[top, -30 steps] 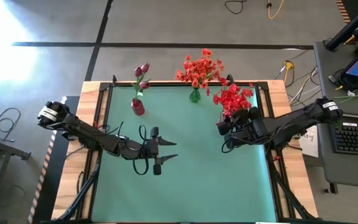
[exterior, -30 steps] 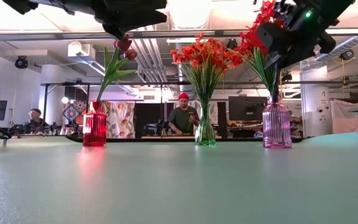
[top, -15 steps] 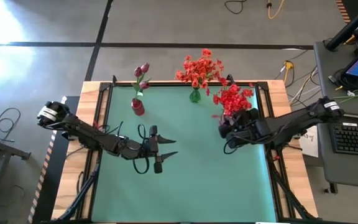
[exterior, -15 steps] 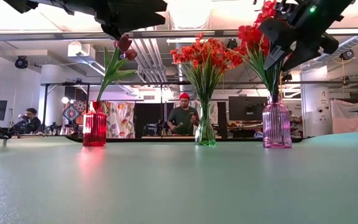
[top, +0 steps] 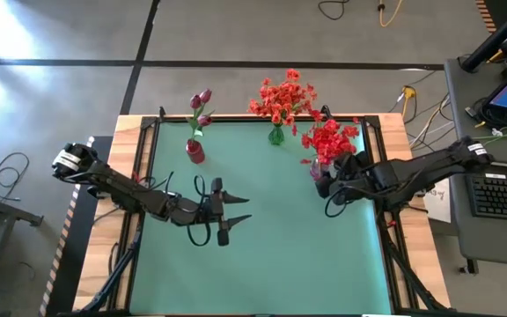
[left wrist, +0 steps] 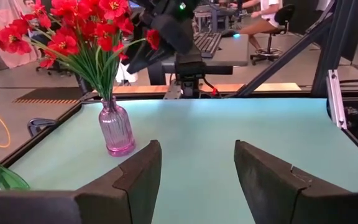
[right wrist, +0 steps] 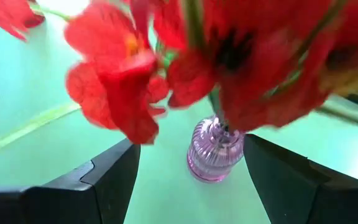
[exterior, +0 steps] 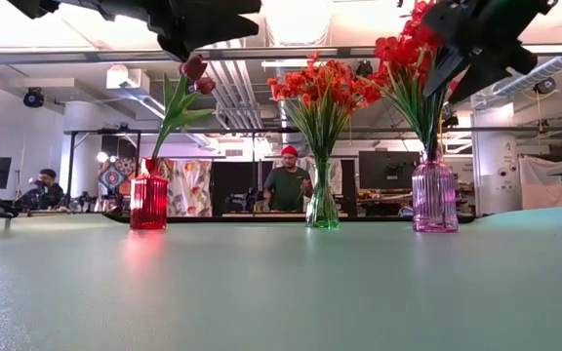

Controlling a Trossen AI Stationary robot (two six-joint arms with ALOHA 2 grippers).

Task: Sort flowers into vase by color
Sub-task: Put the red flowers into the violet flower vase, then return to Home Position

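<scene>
Three vases stand along the table's far edge. A red vase (top: 195,151) holds dark magenta buds (top: 202,98). A green vase (top: 275,136) holds orange-red sprays (top: 282,95). A pink ribbed vase (exterior: 434,197) holds bright red flowers (top: 329,138). My right gripper (top: 324,183) hovers open just on the near right of the red flowers. In its wrist view (right wrist: 188,149) the pink vase (right wrist: 215,152) shows between its fingers, with red blossoms (right wrist: 120,87) close in front. My left gripper (top: 236,214) is open and empty above the middle of the mat; its wrist view (left wrist: 197,168) shows the same.
The green mat (top: 262,255) lies bare in the middle and near half. A side desk with a keyboard (top: 504,195) stands past the table's right edge. People (exterior: 287,185) sit in the room beyond the far edge.
My right gripper has opened wider near the red flowers in the pink vase, shifting only slightly. The flowers stay standing in the vase. My left arm has kept still.
</scene>
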